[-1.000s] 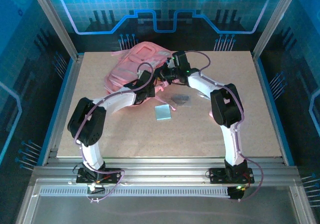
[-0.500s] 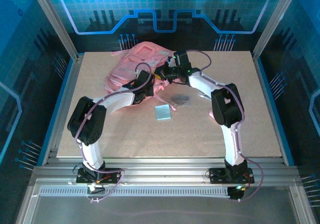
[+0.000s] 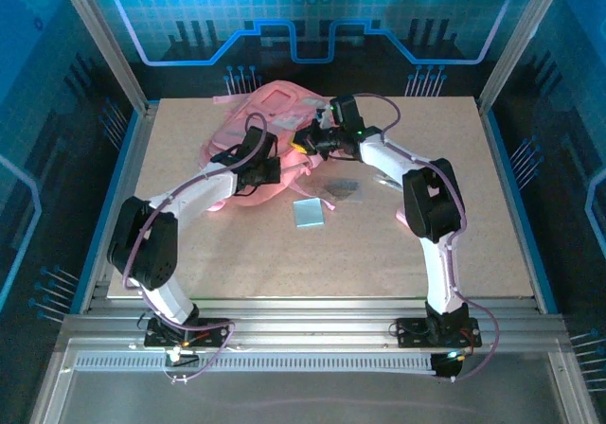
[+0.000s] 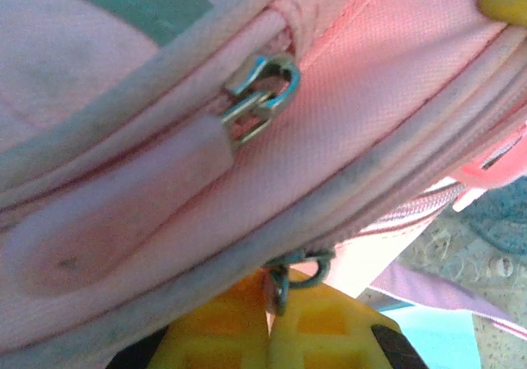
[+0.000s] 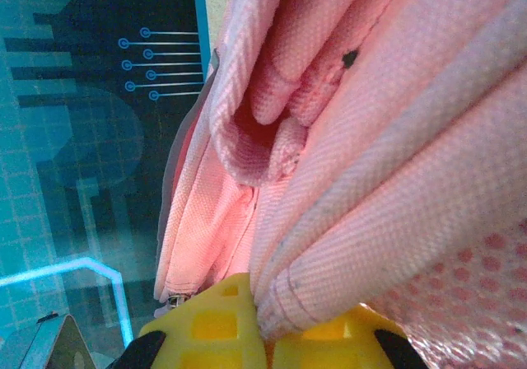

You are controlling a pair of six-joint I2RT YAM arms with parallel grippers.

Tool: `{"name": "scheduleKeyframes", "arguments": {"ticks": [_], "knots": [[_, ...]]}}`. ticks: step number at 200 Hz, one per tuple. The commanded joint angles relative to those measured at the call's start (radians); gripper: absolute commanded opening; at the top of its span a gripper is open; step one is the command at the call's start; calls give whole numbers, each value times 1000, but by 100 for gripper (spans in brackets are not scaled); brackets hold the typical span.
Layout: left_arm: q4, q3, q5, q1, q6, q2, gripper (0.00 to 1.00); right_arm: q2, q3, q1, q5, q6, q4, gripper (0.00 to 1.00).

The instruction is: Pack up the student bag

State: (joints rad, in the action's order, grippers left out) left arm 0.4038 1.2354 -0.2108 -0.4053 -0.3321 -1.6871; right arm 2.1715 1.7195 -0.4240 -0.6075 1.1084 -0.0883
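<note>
A large soft pink fabric backpack [image 3: 279, 102] lay on the pale speckled desk [image 3: 398, 254]. At the backpack's near side, the left pincer [image 4: 268, 311] had its yellow fingers [image 4: 222, 332] pressed together on a small metal zipper ring [image 4: 276, 282]. At the backpack's right side, the right pincer [image 5: 263, 313] was clamped on a fold of its pink cloth. A pale blue square card [image 3: 308, 213] lay near the backpack's front edge.

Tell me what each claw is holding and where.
Left claw pinches the student bag's metal zipper pull; right claw pinches a fold of its pink fabric.
</note>
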Motion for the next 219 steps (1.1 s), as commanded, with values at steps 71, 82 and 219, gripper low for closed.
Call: {"name": "scheduleKeyframes", "arguments": {"ticks": [71,82,219], "knots": [[452,130,-144,152,182,29,0,2,164,136,119,-209,-231,0],[438,115,-113,171,176,52,0,25,191,145,112,-209,-237,0],[-289,-113,54,-119,-295,109,63,-4,133,55,7,16,-30,0]]}}
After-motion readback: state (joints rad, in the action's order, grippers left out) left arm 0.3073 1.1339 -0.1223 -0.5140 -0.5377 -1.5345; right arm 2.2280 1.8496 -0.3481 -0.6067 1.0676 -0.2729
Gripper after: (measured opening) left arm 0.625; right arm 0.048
